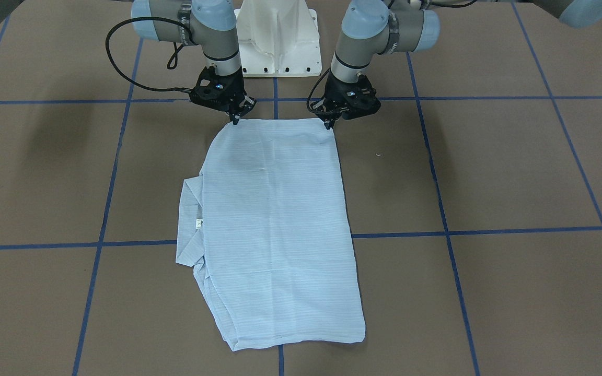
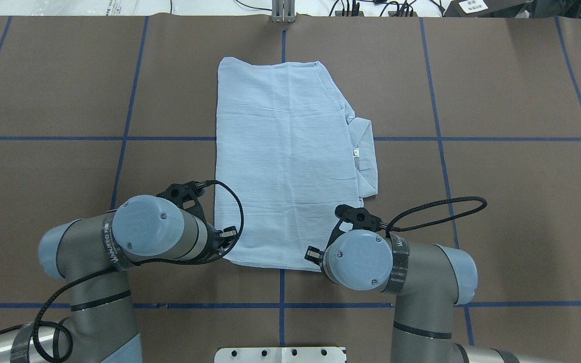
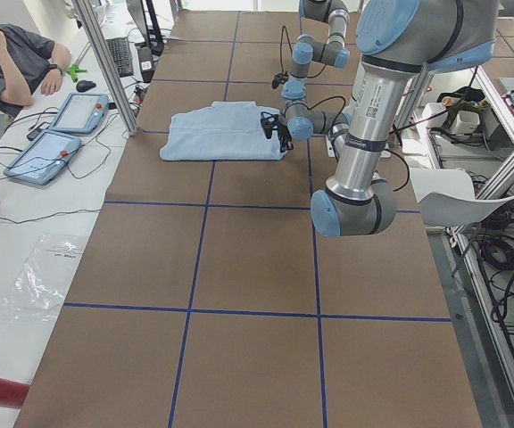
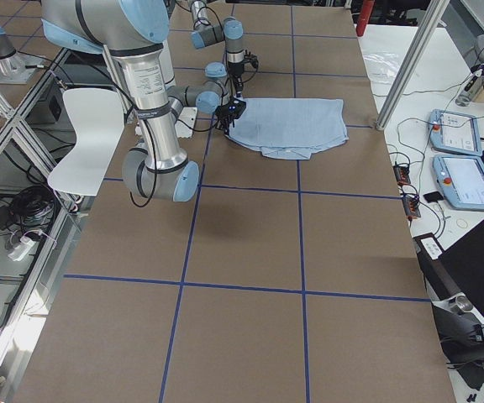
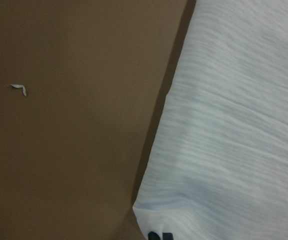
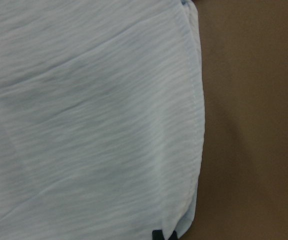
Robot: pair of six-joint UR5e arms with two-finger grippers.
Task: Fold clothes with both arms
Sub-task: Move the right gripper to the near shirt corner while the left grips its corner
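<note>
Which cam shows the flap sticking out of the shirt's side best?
Exterior front-facing: the flap lies large and unobstructed at the edge of the shirt. Overhead shows it too, but smaller. In the side views it is tiny, and the wrist views show only cloth near the corners.

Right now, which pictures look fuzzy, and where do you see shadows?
Left wrist view: the shirt is close and soft, a dark shadow strip along its edge on the table. Right wrist view: just as soft, with a similar strip. Front-facing view: sharp, with wide blurry shadows on the table beside the shirt. Overhead view: crisp, even light.
</note>
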